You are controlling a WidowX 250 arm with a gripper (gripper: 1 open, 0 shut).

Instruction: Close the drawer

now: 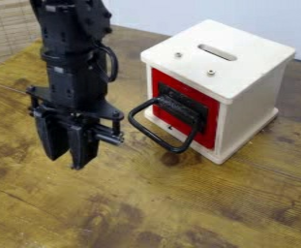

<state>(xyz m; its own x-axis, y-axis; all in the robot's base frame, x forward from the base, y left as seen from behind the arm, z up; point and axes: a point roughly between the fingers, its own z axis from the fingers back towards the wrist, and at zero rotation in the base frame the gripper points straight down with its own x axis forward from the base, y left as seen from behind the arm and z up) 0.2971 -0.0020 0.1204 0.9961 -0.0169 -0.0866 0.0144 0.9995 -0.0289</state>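
A white box (pixel 224 58) with a red front (pixel 207 124) stands at the right on the wooden table. Its drawer front (pixel 181 105) is dark and carries a black loop handle (pixel 160 128) that sticks out toward the left front. My black gripper (pixel 65 161) points straight down to the left of the handle, a short gap away and not touching it. Its two long fingers (pixel 76 145) hang close together with nothing between them, their tips just above the table top.
The wooden table (pixel 165 208) runs on in front and to the left. A woven blind (pixel 8 24) hangs at the far left behind the arm. The box stands near the table's back edge.
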